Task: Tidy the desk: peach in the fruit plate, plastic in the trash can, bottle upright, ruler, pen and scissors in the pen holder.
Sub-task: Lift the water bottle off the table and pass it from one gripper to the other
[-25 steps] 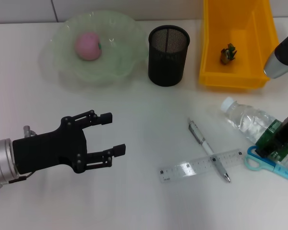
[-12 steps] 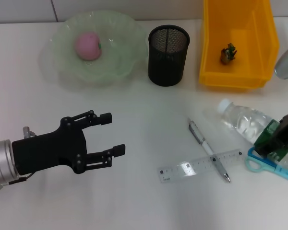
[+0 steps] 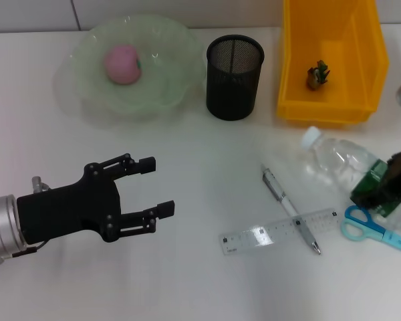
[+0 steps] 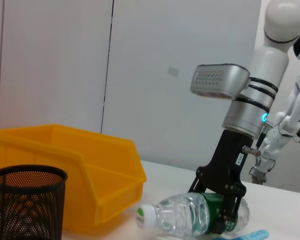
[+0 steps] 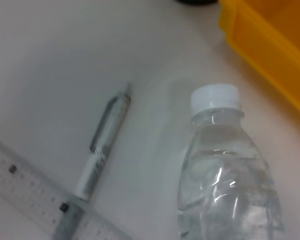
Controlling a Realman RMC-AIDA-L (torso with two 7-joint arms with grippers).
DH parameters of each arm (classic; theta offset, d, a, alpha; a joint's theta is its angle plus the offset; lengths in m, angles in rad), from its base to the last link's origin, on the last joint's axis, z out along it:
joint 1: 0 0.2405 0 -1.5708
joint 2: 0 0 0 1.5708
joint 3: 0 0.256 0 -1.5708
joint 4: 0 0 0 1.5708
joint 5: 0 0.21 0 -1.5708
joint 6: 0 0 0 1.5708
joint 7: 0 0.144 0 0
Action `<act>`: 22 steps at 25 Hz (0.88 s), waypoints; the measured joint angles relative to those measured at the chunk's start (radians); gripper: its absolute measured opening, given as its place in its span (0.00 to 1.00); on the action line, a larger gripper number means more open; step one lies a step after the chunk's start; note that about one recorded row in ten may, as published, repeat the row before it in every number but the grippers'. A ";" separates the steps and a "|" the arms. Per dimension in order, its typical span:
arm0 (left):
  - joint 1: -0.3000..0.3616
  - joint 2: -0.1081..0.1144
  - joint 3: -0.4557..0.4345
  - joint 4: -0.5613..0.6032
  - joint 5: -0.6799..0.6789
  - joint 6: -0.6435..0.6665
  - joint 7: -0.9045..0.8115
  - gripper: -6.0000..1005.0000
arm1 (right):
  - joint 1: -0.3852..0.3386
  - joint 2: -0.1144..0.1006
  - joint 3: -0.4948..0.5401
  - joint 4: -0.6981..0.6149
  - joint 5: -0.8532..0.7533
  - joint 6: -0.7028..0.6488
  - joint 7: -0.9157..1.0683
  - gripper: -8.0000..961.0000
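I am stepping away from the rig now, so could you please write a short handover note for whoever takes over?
Left claw: open, empty, hovering over the near left of the desk.
Right claw: clamped on the bottle, which lies on its side at the right, cap toward the bin.
Done: peach in the plate; plastic in the bin.
Left: stand the bottle upright; put the pen, the ruler it crosses, and the scissors into the holder. All three lie on the desk.
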 joint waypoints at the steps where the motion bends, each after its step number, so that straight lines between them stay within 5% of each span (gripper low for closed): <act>1: 0.000 0.000 -0.001 0.000 0.000 0.001 0.001 0.81 | -0.016 0.000 0.002 -0.014 0.026 0.008 -0.015 0.81; 14: -0.010 -0.010 -0.043 -0.003 -0.021 0.031 -0.002 0.81 | -0.197 0.001 0.143 -0.048 0.404 0.075 -0.278 0.80; 22: -0.026 -0.014 -0.049 -0.105 -0.280 0.088 -0.071 0.81 | -0.258 -0.002 0.217 0.007 0.732 0.042 -0.506 0.80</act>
